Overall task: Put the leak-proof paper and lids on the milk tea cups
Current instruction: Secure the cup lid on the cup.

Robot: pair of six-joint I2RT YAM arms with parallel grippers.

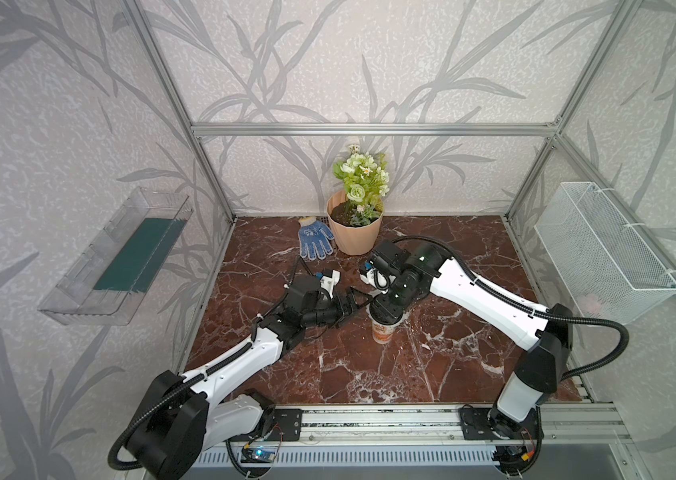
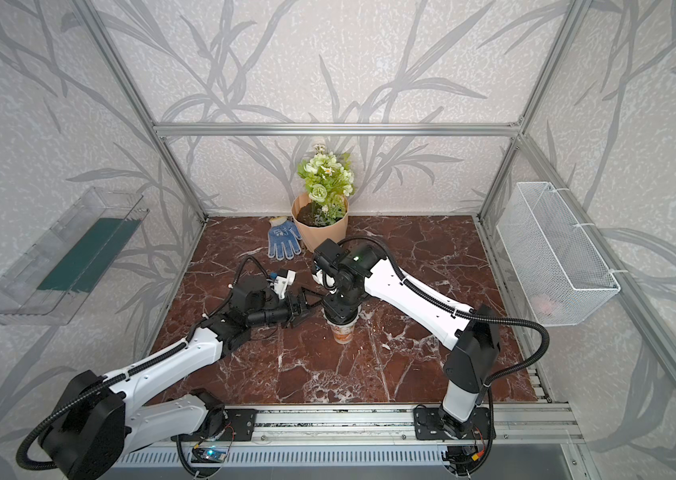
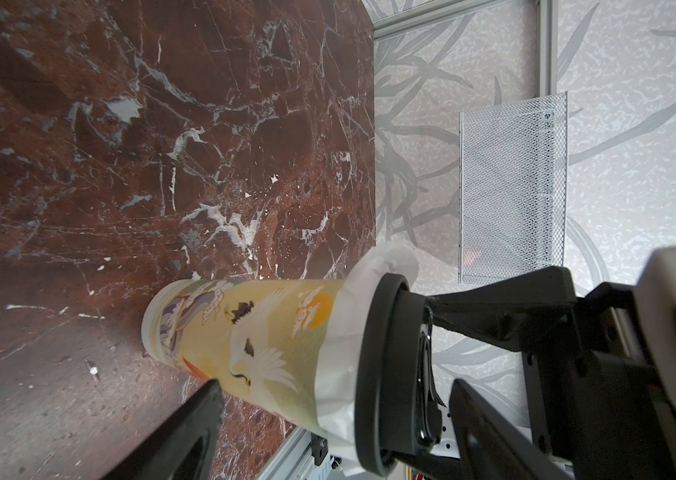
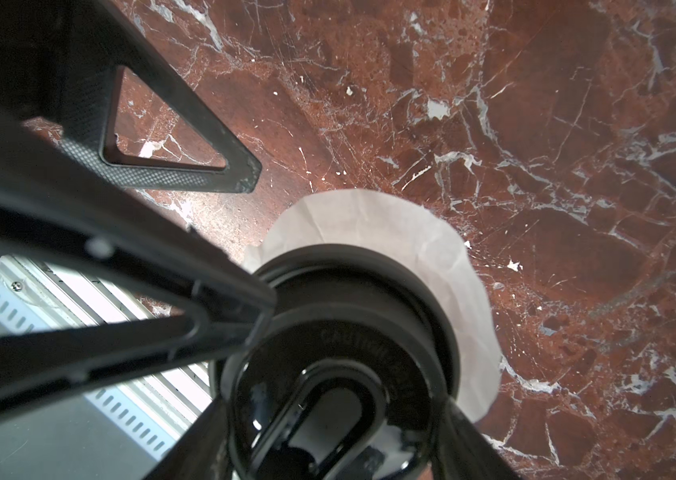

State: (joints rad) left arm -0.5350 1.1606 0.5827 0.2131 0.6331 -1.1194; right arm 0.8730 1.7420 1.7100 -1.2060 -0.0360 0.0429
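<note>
We can read one word only: raised letters spelling "CAUTION" on the black lid [image 4: 352,332]. We cannot make out the letters that follow it.

Cup [image 1: 382,334] rim hid by lid [image 3: 373,374], right hand [image 1: 386,315]; basket [image 1: 618,266] item [image 1: 591,301] blurry.

Both top views are bright with soft, even light, and the walls [image 1: 78,124] bend near the picture edges. In the right wrist view the left end effector [image 4: 257,239] looks big and blurry. Past it, white glare washes out the metal rail [image 4: 78,291]. The black lid [image 4: 348,345] in the right end effector [image 4: 334,440] shines.
</note>
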